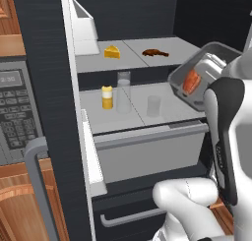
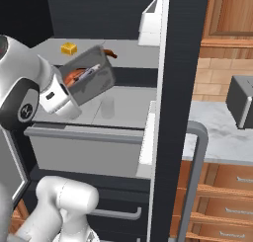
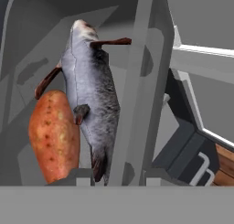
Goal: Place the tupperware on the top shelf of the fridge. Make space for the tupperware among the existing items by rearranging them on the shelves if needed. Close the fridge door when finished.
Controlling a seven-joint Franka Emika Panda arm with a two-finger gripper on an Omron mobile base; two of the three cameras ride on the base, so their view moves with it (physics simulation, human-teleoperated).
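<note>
My gripper [image 3: 116, 177] is shut on the long wall of the tupperware [image 3: 137, 90], a dark-grey tub holding an orange food piece [image 3: 55, 134] and a grey fish [image 3: 89, 90]. The tupperware [image 1: 197, 75] hangs tilted in front of the open fridge, at the right end of the shelves, between top-shelf and lower-shelf height; from the other side the tupperware [image 2: 89, 80] sits at the end of my gripper [image 2: 74, 90]. The top shelf [image 1: 133, 58] carries a yellow cheese wedge [image 1: 112, 52] and a brown morsel [image 1: 155, 52].
The lower shelf [image 1: 98, 119] holds a yellow-and-white jar [image 1: 107, 97] and two clear glasses [image 1: 123, 92] [image 1: 154, 106]. A pale drawer front [image 1: 147, 151] juts out below. The open fridge door [image 1: 47, 87] stands left, a microwave [image 1: 15, 112] beyond it. A toaster [image 2: 242, 105] sits on the right counter.
</note>
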